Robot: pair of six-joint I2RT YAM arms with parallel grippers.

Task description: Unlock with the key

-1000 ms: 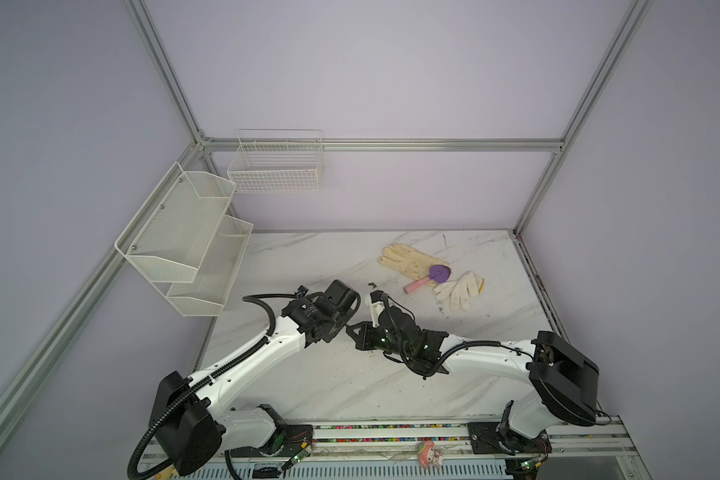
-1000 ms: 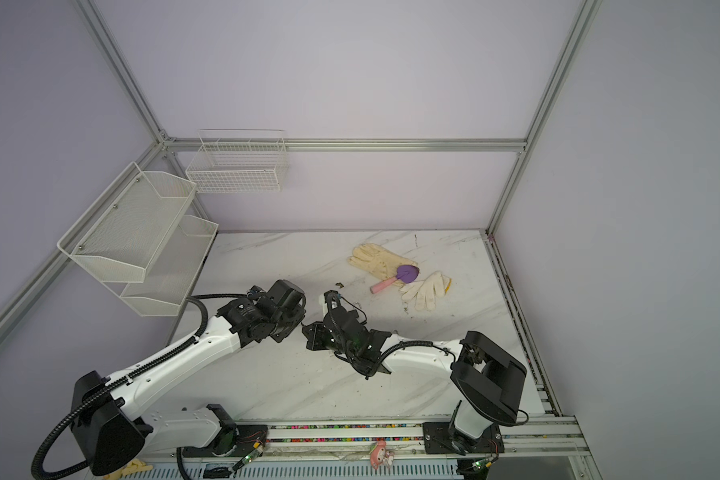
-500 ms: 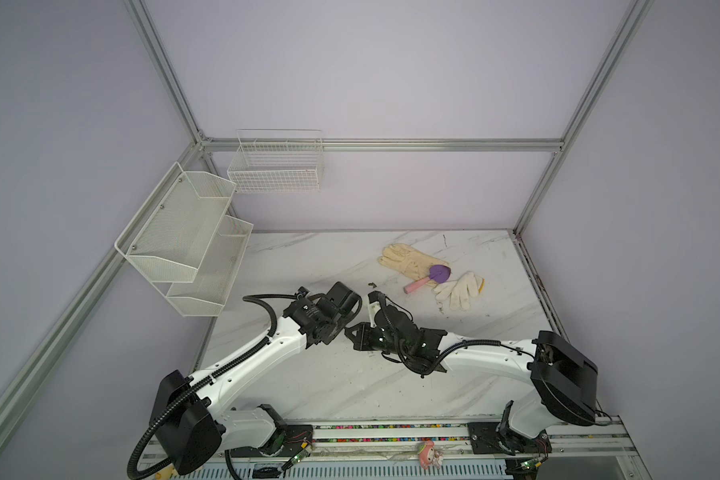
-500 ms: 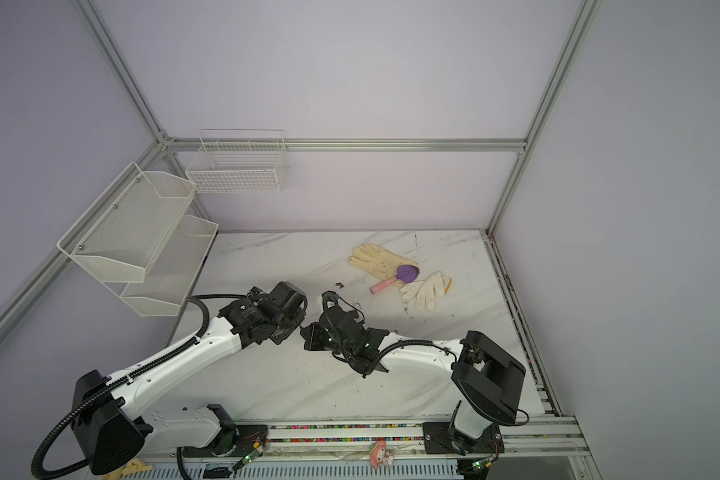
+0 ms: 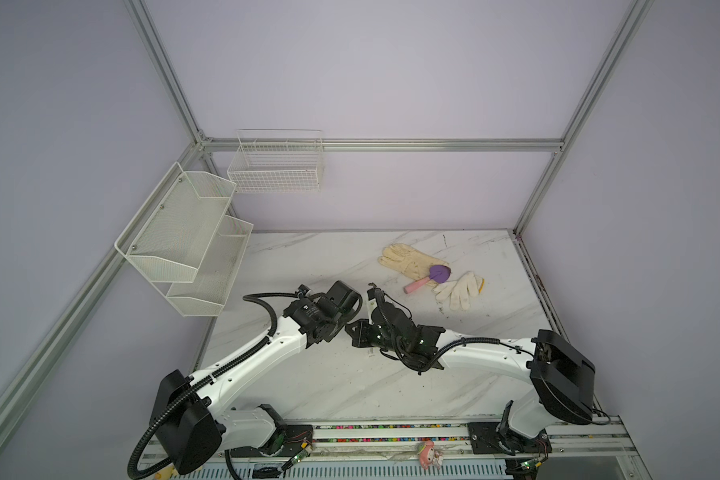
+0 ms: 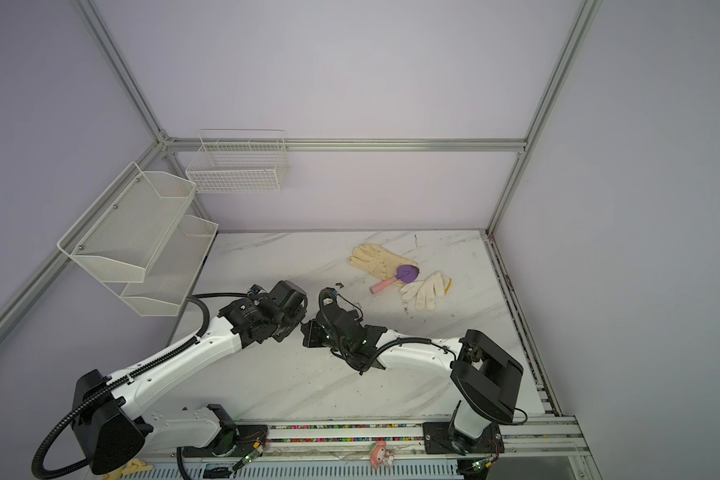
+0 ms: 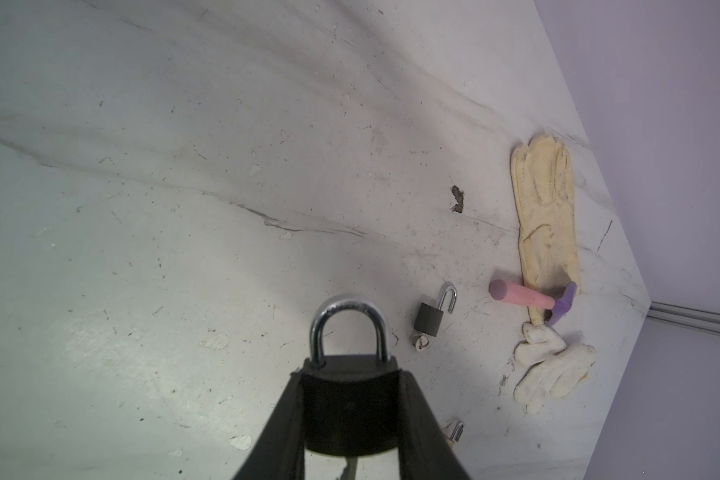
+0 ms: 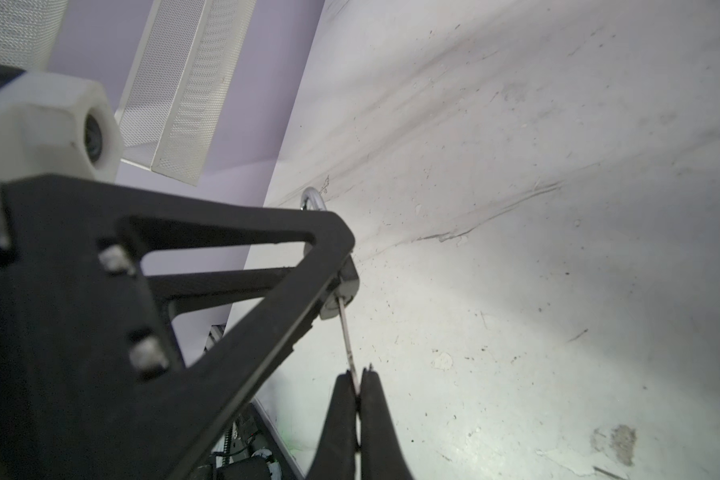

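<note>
Black padlock is clamped in the left gripper; the right gripper pinches the key, its tip meeting the padlock's base.

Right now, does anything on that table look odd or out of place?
Yes. A small padlock lies on the table with its loop sprung open, near a pink-handled scoop that lies partly on a yellow glove. A dark crumb sits farther off. Nothing looks spilled.
</note>
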